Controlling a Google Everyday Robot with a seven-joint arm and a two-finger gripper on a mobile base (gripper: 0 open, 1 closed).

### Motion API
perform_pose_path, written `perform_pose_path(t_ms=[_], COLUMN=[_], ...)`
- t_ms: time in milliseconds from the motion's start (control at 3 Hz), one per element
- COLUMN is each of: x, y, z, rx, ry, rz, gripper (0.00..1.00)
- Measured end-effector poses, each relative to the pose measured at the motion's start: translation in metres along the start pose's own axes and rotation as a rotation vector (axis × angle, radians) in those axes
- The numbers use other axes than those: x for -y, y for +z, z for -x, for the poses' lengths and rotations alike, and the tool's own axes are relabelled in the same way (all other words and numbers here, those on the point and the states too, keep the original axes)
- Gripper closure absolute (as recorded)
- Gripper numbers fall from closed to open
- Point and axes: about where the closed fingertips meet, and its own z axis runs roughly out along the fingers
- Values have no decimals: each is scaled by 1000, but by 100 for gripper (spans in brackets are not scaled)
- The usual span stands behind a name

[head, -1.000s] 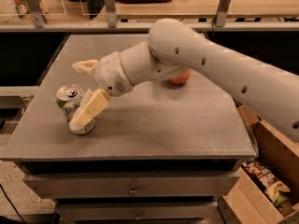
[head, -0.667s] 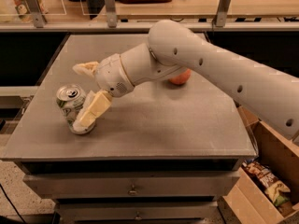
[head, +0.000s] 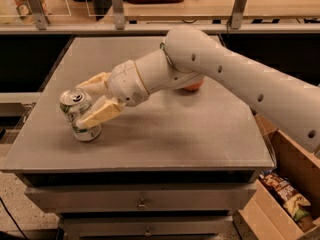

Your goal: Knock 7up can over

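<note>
The 7up can (head: 75,109), pale silver with green markings and a pull-tab top, stands tilted near the front left corner of the grey table (head: 200,134), its top leaning left and its base on the surface. My gripper (head: 82,105) reaches in from the right and is closing on the can. One cream finger (head: 94,83) lies behind the can and the other finger (head: 100,114) crosses its front. The white arm stretches across the table from the right edge.
An orange object (head: 195,86) sits mid-table, mostly hidden behind the arm. A cardboard box (head: 295,169) holding snack bags (head: 287,198) stands on the floor at right. Drawers (head: 142,202) sit below the tabletop. A railed counter (head: 175,19) runs behind.
The gripper has partly closed: the can stays tilted between the fingers.
</note>
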Motion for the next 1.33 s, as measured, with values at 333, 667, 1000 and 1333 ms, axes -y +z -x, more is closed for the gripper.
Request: perform_pose_path(t_ms=[333, 667, 1000, 1333], x=[-7, -14, -11, -2], y=[-12, -23, -34, -53], z=[-4, -3, 10, 22], rx=[9, 28, 61, 0], ry=[-20, -9, 4, 24], rz=[0, -12, -51, -114], gripper=[63, 87, 100, 100])
